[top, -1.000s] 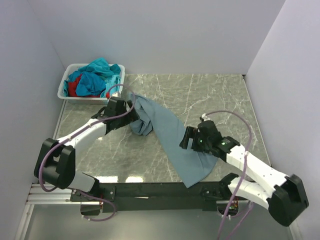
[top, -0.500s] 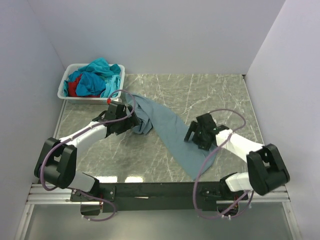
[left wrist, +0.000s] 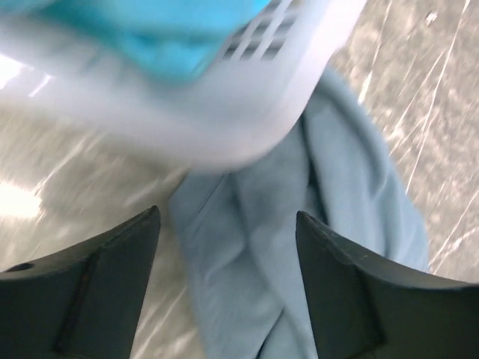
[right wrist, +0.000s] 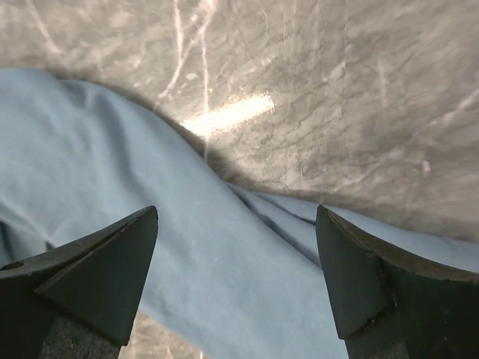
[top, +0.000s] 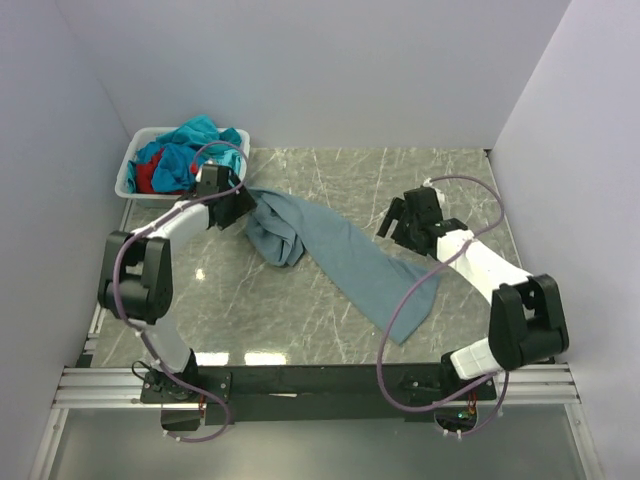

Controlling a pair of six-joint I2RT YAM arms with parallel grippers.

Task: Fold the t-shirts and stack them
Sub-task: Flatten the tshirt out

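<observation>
a dusty grey-blue t-shirt (top: 345, 258) lies unfolded on the grey marble-patterned tabletop (top: 440, 175), stretched into a long slanted band. its far-left end is bunched into thick folds close to the near right corner of a white plastic basket (top: 124, 186). its other end spreads flat toward the near middle of the table.

the basket stands in the far-left corner, heaped with crumpled teal t-shirts (top: 198, 135) and a red t-shirt (top: 146, 178).

the left gripper (top: 240, 206) sits just beside the bunched end, next to the basket. in its wrist view the two dark fingers (left wrist: 112, 262) stand well apart with nothing clamped between them – the blue cloth and the blurred basket wall lie beneath.

the right gripper (top: 396, 218) is above the right edge of the band, near its middle. its fingers (right wrist: 97, 262) are spread wide and grip nothing, with smooth blue cloth and bare marble below. whether either gripper touches the cloth cannot be told.
</observation>
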